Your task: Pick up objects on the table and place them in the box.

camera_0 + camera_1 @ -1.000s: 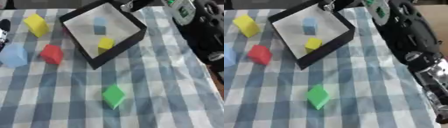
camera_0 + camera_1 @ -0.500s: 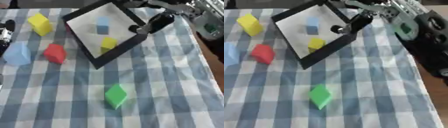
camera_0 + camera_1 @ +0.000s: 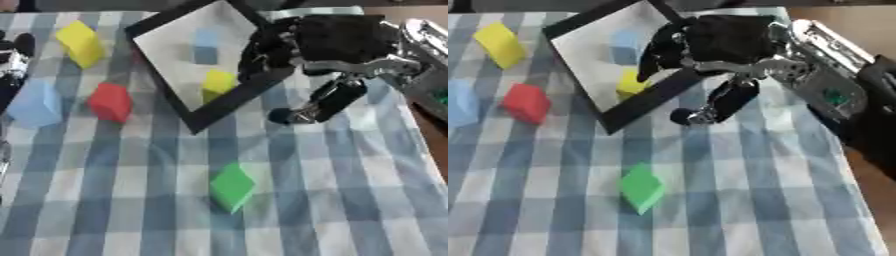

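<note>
Our right hand [image 3: 328, 45] hangs over the near right edge of the box [image 3: 229, 100], its fingers curled downward toward the rim and its thumb [image 3: 319, 102] stretched out below over the cloth; it holds nothing that we can see. The box is black-walled with a pale floor, set cornerwise on the tabletop, and inside it lie a yellow block [image 3: 218, 82] near the lower wall and a light blue block [image 3: 206, 39] farther back. Nearer us, well apart from the box, a green block [image 3: 231, 187] sits alone on the blue and white checked cloth [image 3: 350, 200] that covers most of the tabletop. To the left of the box we see a red block [image 3: 110, 102], a pale blue block [image 3: 36, 102] beside it, and a yellow block farther back. Our left hand [image 3: 12, 55] shows only as a dark shape at the left edge, and we cannot tell how its fingers stand. Beyond the cloth's right edge a strip of brown surface [image 3: 833, 20] shows.
</note>
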`<state>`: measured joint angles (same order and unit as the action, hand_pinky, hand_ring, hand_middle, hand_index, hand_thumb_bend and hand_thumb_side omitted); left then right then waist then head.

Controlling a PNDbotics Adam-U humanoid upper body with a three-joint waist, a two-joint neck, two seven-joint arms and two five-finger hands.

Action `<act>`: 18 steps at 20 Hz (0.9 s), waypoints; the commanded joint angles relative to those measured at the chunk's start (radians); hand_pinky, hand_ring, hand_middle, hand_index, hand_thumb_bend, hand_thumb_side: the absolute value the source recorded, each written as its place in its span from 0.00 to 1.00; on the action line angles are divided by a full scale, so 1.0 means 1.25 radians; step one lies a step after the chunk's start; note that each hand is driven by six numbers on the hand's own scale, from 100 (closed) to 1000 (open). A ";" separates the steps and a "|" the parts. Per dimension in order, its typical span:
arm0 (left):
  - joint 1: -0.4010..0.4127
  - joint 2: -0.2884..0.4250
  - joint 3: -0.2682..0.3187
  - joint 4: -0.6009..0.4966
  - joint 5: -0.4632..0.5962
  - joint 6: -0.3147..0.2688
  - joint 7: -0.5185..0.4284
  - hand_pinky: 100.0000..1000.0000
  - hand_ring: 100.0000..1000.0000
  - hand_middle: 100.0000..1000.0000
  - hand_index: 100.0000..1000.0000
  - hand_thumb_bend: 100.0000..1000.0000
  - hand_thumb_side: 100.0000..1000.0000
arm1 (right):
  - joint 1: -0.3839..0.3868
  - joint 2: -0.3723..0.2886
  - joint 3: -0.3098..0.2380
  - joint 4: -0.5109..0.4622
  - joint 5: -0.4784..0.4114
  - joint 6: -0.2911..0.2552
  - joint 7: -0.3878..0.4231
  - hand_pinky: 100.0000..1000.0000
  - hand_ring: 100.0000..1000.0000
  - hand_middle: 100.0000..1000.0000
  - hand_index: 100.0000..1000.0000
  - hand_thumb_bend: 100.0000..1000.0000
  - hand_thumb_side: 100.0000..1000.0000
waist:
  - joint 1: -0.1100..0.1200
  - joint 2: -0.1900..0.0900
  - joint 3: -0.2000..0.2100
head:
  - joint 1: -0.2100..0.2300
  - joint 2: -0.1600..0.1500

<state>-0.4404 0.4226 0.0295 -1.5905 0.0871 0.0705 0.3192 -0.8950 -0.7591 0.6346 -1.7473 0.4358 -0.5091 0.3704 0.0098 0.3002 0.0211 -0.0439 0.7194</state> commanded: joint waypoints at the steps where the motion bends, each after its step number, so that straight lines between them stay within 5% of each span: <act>1: -0.004 0.031 0.003 -0.009 -0.003 0.001 0.002 0.53 0.67 0.62 0.74 0.56 0.44 | 0.019 -0.024 -0.011 -0.084 -0.035 0.042 0.045 0.86 0.80 0.74 0.82 0.16 0.23 | -0.013 -0.055 -0.001 | 0.005 0.011; 7: -0.003 0.032 0.000 -0.008 -0.006 0.002 -0.001 0.53 0.67 0.62 0.74 0.56 0.44 | 0.081 -0.008 -0.026 -0.194 -0.045 0.126 0.128 0.87 0.81 0.76 0.83 0.19 0.24 | -0.019 -0.065 0.000 | 0.002 0.025; 13: 0.002 0.032 -0.003 -0.005 -0.006 0.003 -0.003 0.53 0.67 0.62 0.74 0.56 0.44 | 0.085 0.035 -0.014 -0.202 -0.066 0.203 0.206 0.87 0.82 0.77 0.83 0.25 0.24 | -0.020 -0.075 -0.005 | 0.002 0.036; 18: 0.005 0.037 -0.004 -0.003 -0.007 0.003 -0.004 0.53 0.67 0.62 0.74 0.56 0.44 | 0.076 0.060 -0.023 -0.202 -0.088 0.228 0.267 0.87 0.82 0.77 0.82 0.29 0.24 | -0.021 -0.080 -0.012 | 0.006 0.040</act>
<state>-0.4298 0.4314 0.0227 -1.5844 0.0793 0.0747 0.3148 -0.7834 -0.6804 0.6222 -1.9779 0.3375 -0.2305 0.6866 -0.0055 0.3000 0.0057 -0.0406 0.7631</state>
